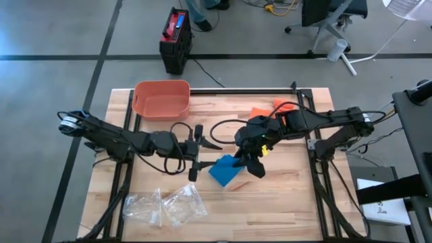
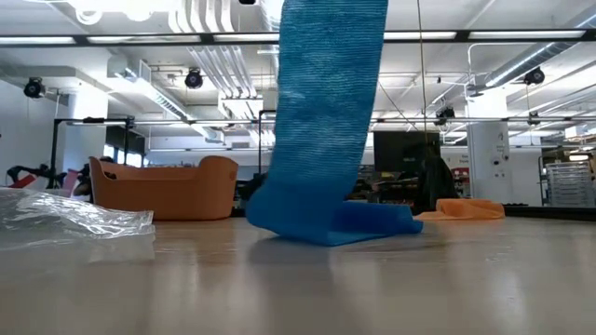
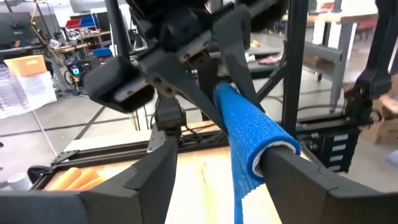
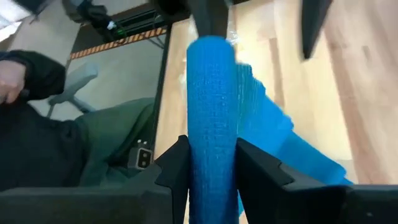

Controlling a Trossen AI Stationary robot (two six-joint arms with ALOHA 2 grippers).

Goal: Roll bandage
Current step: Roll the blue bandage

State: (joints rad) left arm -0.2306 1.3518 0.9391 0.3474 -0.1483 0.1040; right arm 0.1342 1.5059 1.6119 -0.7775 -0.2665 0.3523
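The right gripper (image 4: 211,165) is pinching the rolled end of the blue bandage (image 4: 211,106) above the table's middle, its tail trailing down onto the wood. The left gripper (image 3: 217,180) is facing it, jaws part open; the roll's tip is touching one finger (image 3: 298,174), though no clamping is showing. The risk: the loose layers are likely slackening and unwinding. Plastic bags (image 1: 162,206), an orange bin (image 1: 162,98) and an orange cloth (image 1: 260,111) are sitting clear.

So I'm holding the blue knitted bandage (image 1: 226,169) mid-table in my right gripper (image 1: 251,158), its tail trailing onto the wooden table (image 1: 290,196). The orange plastic basket (image 1: 161,98) is sitting behind, crinkled clear plastic bags (image 1: 162,204) in front on the left.
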